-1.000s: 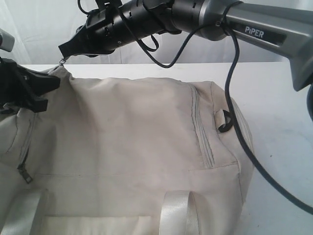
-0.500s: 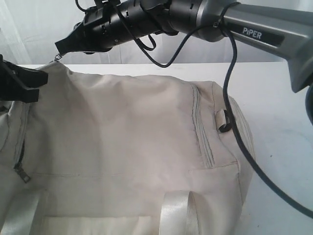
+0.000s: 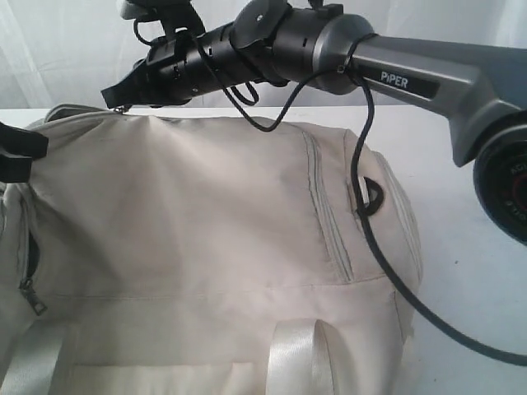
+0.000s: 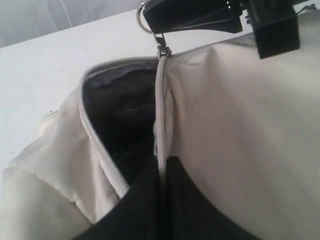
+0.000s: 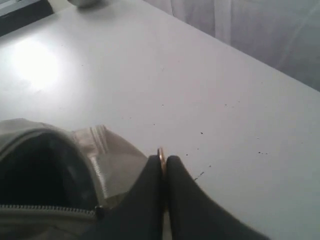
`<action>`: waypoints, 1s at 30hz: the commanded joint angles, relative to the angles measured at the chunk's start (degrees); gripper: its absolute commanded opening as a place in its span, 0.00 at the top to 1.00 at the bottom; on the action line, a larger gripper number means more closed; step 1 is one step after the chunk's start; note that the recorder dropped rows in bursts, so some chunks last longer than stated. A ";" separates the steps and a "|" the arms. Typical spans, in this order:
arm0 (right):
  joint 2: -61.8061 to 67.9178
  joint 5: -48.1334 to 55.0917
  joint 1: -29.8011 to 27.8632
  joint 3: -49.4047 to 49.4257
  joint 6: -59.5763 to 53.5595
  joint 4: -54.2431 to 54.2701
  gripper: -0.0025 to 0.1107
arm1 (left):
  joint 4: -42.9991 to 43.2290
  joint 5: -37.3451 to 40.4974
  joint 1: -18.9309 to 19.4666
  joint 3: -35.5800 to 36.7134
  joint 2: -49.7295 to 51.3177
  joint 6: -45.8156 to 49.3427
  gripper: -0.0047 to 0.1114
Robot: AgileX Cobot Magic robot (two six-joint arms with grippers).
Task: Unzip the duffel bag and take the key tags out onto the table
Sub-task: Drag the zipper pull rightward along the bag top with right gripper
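**Cream duffel bag (image 3: 189, 214) slumped on the white table (image 3: 469, 247), top zip partly parted**

A black cable (image 3: 362, 222) droops across the bag's end, beside a black D-ring (image 3: 372, 200). The fabric is soft and matte, the webbing handle (image 3: 295, 355) shiny, and the open mouth shows black lining (image 4: 120, 115). The right gripper (image 5: 162, 167) is clamped on the silver zip pull (image 4: 162, 48). The left gripper (image 4: 161, 172) pinches the zip's cloth edge.

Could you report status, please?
Right tool shut on zip pull; left tool shut on duffel bag. Bag partly unzipped; key tags unseen. Cable across bag.
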 commanded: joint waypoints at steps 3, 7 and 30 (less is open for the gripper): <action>-0.37 -2.64 -2.35 -0.36 -0.14 -2.64 0.98 | 8.35 1.27 0.05 -0.06 -1.40 -7.01 0.96; -1.46 3.94 -4.72 -0.36 3.28 -9.44 0.98 | 8.35 1.16 0.05 -0.06 -1.40 -7.01 0.96; -19.12 36.79 -21.92 4.10 11.90 -28.17 0.98 | 8.70 0.15 0.05 -0.06 -1.40 -7.01 0.96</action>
